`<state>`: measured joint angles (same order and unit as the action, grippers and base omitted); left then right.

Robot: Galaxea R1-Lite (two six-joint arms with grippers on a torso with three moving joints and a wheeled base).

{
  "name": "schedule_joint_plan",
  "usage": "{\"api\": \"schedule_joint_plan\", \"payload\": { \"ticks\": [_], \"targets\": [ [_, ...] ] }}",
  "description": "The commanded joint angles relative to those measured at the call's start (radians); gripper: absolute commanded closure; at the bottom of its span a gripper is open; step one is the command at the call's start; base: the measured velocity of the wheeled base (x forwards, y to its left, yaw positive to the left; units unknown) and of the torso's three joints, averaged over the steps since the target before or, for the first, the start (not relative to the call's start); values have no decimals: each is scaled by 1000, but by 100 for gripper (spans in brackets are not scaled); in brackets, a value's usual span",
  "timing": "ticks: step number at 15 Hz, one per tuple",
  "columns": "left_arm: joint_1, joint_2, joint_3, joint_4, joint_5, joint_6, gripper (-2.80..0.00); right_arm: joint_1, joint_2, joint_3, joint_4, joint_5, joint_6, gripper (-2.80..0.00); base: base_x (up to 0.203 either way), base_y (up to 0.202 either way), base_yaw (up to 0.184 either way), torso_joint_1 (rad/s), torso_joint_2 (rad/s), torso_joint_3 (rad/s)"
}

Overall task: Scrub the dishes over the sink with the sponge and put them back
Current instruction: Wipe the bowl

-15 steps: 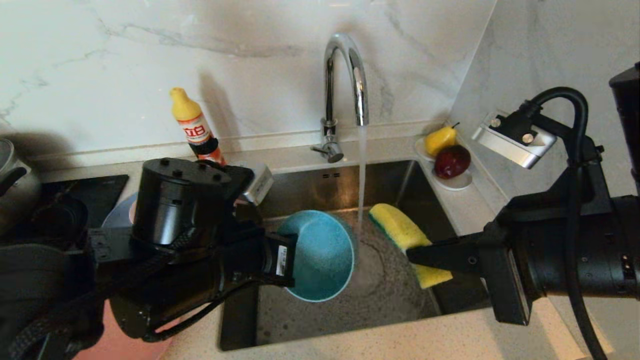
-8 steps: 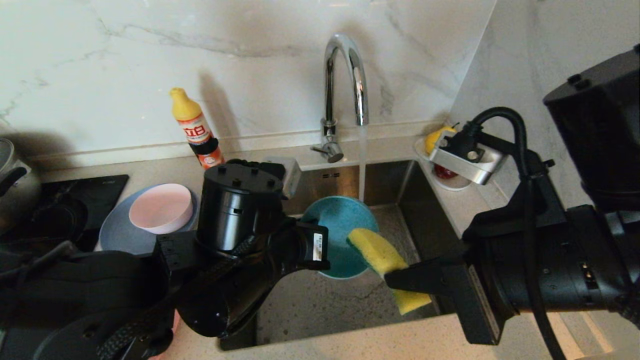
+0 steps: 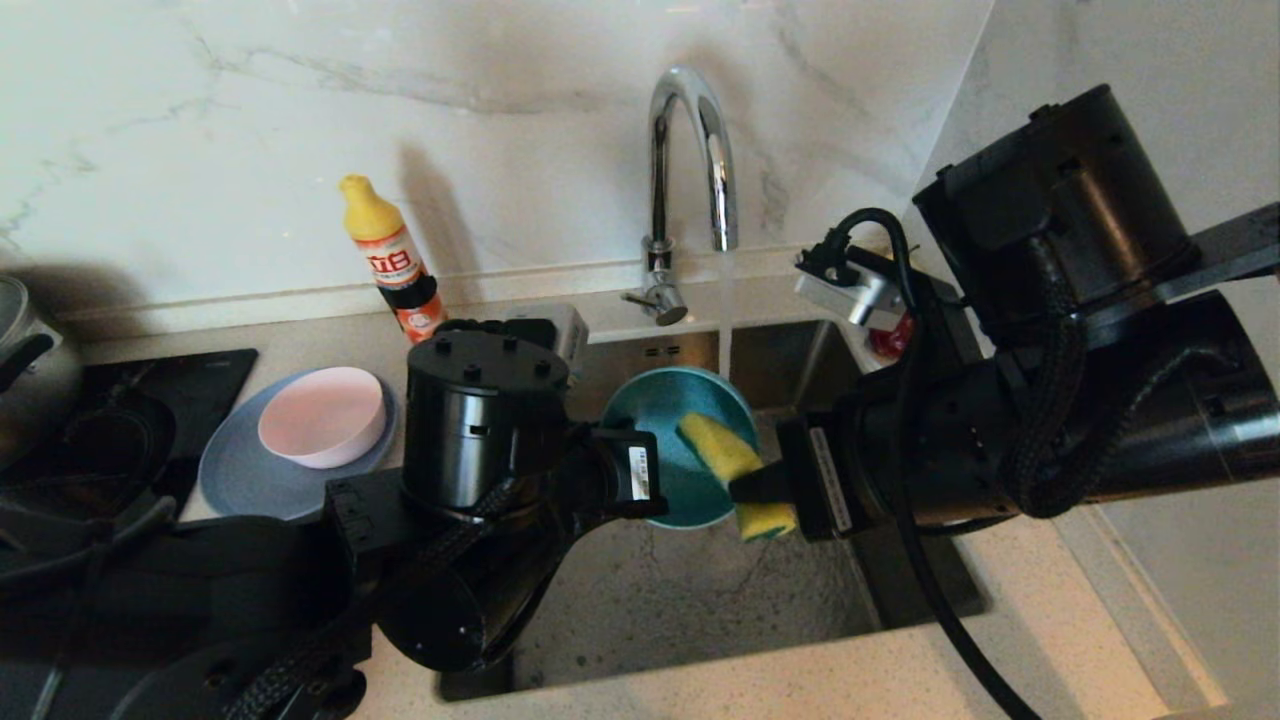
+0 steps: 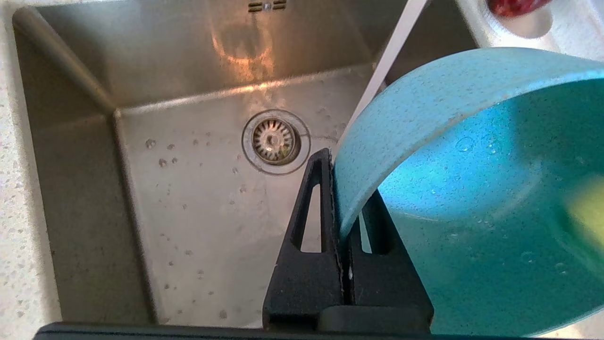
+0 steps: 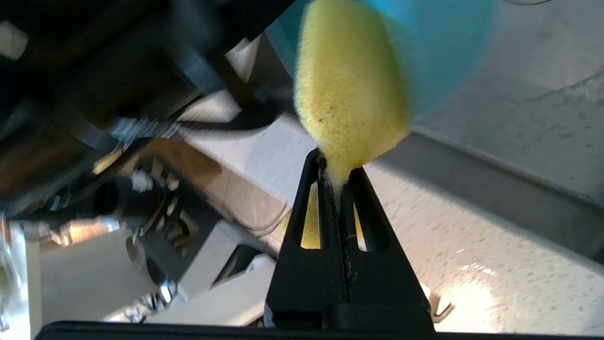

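The teal bowl (image 3: 668,440) was matte and speckled, round, tipped on edge above the brushed steel sink (image 3: 700,600), beads of water inside it. The left gripper (image 4: 343,208) was clamped on its rim. The sponge (image 3: 728,462) (soft, yellow, bent, a green scouring edge showing) pressed into the bowl's hollow, pinched tight between the jaws of the right gripper (image 5: 336,175). Water ran from the chrome gooseneck faucet (image 3: 690,160) just behind the bowl. On the counter to the left, the pale pink bowl (image 3: 322,415) sat on the grey-blue plate (image 3: 240,470).
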<state>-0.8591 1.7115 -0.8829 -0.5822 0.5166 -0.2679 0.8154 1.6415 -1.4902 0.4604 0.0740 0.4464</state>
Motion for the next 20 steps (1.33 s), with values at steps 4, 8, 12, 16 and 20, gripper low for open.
{"api": "schedule_joint_plan", "payload": {
  "ticks": [4,8,12,16,20],
  "targets": [
    [-17,-6,33,-19,3,-1,0,-55,54,-45,1,1,7,0,0,0,0,0,0,0],
    [-72,3,79,-41,6,5,0,-58,83,-101,3,1,6,0,0,0,0,0,0,0],
    [-74,39,104,-140,20,12,0,-56,125,-130,1,1,5,0,0,0,0,0,0,0],
    [-71,30,113,-151,22,9,0,-71,132,-156,4,0,1,0,0,0,0,0,0,0],
    [-57,-18,131,-150,25,10,0,-93,118,-156,45,-2,-2,0,0,0,0,0,0,0]
  ]
}}
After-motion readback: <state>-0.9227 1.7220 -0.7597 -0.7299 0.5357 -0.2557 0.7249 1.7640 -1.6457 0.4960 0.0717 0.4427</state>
